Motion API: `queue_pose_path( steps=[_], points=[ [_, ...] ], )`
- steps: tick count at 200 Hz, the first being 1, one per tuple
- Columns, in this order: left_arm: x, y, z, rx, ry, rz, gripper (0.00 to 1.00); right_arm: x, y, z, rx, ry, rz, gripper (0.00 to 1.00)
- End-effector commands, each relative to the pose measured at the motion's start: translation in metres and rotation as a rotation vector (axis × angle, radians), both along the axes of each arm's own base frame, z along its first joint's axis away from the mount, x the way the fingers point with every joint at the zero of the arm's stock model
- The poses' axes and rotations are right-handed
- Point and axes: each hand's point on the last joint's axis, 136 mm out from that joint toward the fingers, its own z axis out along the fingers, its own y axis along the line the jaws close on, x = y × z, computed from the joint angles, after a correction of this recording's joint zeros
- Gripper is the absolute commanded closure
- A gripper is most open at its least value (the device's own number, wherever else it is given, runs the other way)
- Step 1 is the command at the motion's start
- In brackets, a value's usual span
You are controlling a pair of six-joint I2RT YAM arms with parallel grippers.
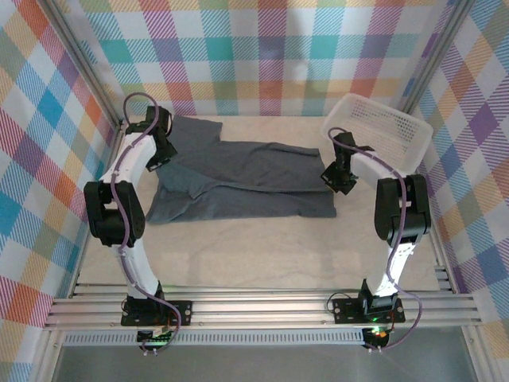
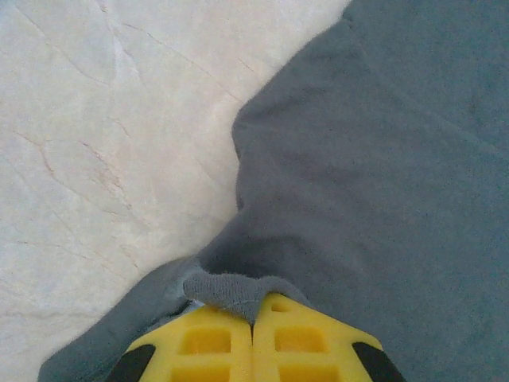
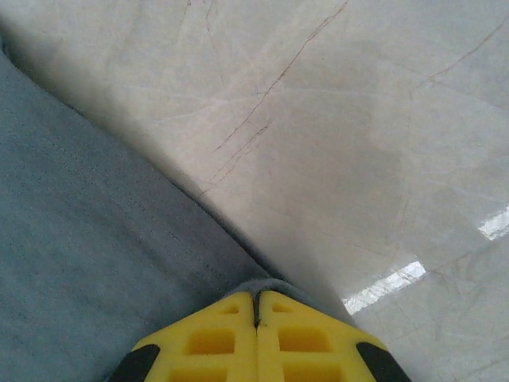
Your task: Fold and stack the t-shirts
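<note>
A dark grey t-shirt (image 1: 246,179) lies spread and rumpled across the far middle of the pale table (image 1: 238,255), wider side to side than deep, with one part folded over near its left end. The left arm (image 1: 131,167) reaches down onto the left part of the shirt. In the left wrist view its yellow fingers (image 2: 215,342) are pressed together, so the left jaws are clenched on a small bunched fold of the t-shirt (image 2: 382,159), with bare table (image 2: 95,119) to one side. The right arm (image 1: 398,207) bends down to the shirt's right edge. In the right wrist view its yellow fingers (image 3: 310,342) are also pressed together, and the right jaws are pinching the very hem of the t-shirt (image 3: 79,263) where it meets the glossy table (image 3: 358,119). A white perforated basket (image 1: 378,127) sits in the far right corner, near the shirt but apart from it. Checked walls (image 1: 270,48) surround the table
</note>
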Motion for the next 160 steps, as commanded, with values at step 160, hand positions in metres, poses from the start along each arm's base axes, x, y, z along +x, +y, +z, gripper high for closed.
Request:
queue_pose_path(
  steps=[160],
  points=[
    [-0.158, 0.008, -0.099, -0.548, 0.110, 0.440, 0.31, -0.106, 0.016, -0.014, 0.275, 0.003, -0.015, 0.44]
  ],
)
